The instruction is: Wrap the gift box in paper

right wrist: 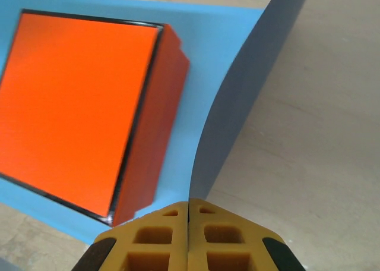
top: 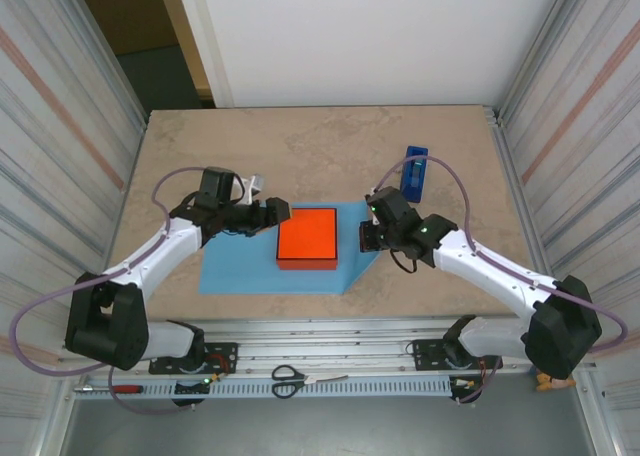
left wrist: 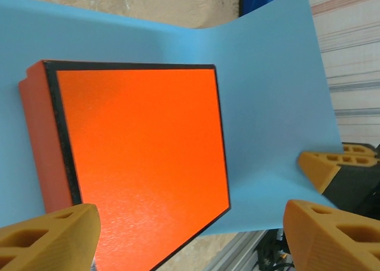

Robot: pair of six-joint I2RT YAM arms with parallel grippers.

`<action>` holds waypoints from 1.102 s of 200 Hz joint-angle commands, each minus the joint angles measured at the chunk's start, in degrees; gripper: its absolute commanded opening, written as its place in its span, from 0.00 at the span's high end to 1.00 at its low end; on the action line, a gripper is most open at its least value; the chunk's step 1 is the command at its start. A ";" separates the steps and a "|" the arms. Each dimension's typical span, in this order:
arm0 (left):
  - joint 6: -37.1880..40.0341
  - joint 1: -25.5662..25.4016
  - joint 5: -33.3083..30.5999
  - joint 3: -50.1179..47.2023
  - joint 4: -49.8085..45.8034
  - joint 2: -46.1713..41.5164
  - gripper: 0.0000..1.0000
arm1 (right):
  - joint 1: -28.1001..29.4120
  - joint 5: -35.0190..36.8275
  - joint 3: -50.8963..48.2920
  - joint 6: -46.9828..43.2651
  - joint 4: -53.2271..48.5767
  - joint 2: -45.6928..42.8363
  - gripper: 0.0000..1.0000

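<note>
Left of the gift box, we see the left gripper just beside the box's left edge, its fingers spread wide with nothing between them. In the left wrist view both fingertips are in view at the bottom of the frame, and we can see that they are not gripping the paper.

The box lies flat on the paper, a little right of the sheet's middle. It is a low square, bright orange on top and sides, with a thin dark line framing the top face. The part of the sheet beneath the box is hidden from us. The sheet is light blue and lies flat to the left of the box and on its near side.

Right of the box, the sheet's edge is lifted off the table and curls upward, showing a darker slate-blue underside in the right wrist view. There the right gripper has its fingers pressed together, pinching that raised edge just right of the box.

Farther right and behind the box, well apart from it, stands a narrow blue tape dispenser, its details too small for us to make out.
</note>
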 commanded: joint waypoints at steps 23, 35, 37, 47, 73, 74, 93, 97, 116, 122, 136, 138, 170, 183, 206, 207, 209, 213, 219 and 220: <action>-10.27 -3.69 0.70 2.72 7.93 -1.29 0.19 | 5.25 2.34 1.86 -6.81 5.49 -0.08 0.93; -13.68 -4.68 -0.19 2.99 9.86 -0.47 0.18 | 6.86 1.82 1.53 -8.50 7.14 -0.08 0.93; -14.26 -4.82 -0.36 3.13 9.95 -0.32 0.18 | 7.12 1.79 1.51 -8.74 7.39 -0.07 0.93; -16.33 -5.47 -0.41 3.60 11.15 0.66 0.18 | 8.22 1.79 1.42 -9.60 8.28 -0.09 0.93; -17.02 -7.63 -1.19 6.07 10.99 2.66 0.18 | 9.37 0.55 1.16 -10.55 9.58 0.19 0.93; -17.09 -7.67 -1.21 6.10 10.95 2.68 0.18 | 9.37 0.47 1.16 -10.55 9.62 0.17 0.93; -17.48 -8.65 -1.18 6.66 11.75 3.35 0.17 | 9.46 -1.08 1.40 -10.57 9.72 1.05 0.92; -17.52 -8.80 -1.16 6.66 11.81 3.46 0.17 | 9.53 -1.24 1.51 -10.55 9.67 1.25 0.92; -17.69 -9.27 -1.02 6.83 11.99 3.92 0.16 | 9.64 -1.81 2.03 -10.49 9.52 2.22 0.92; -17.76 -9.44 -1.00 6.88 12.00 4.08 0.17 | 9.72 -1.98 2.20 -10.46 9.61 2.55 0.91; -18.43 -9.97 -1.45 7.25 12.16 4.44 0.19 | 9.88 -2.47 2.54 -10.21 9.91 3.24 0.91; -18.52 -10.10 -1.58 7.33 12.22 4.49 0.19 | 9.90 -2.51 2.56 -10.20 9.95 3.22 0.91; -19.96 -11.90 -7.52 9.27 9.03 5.57 0.20 | 10.38 -3.23 3.04 -9.94 11.28 4.59 0.91; -21.04 -12.19 -8.43 9.80 8.71 6.32 0.21 | 10.52 -3.46 3.33 -9.98 11.40 5.09 0.91; -21.91 -12.62 -9.47 10.76 8.37 7.54 0.24 | 10.77 -3.91 3.27 -9.96 11.83 5.50 0.91; -21.96 -12.67 -9.49 10.82 8.37 7.58 0.24 | 10.77 -3.96 3.27 -9.95 11.80 5.55 0.91; -21.99 -12.69 -9.61 10.91 8.37 7.72 0.24 | 10.78 -4.00 3.29 -9.94 11.83 5.54 0.91; -22.15 -12.80 -9.75 11.03 8.29 7.98 0.25 | 10.78 -4.16 3.29 -9.94 11.86 5.63 0.91; -22.39 -12.89 -9.93 11.13 8.07 8.37 0.26 | 10.86 -4.42 3.27 -9.94 12.10 5.70 0.91; -22.41 -12.89 -9.89 11.14 8.09 8.43 0.26 | 10.86 -4.44 3.27 -9.94 12.11 5.69 0.91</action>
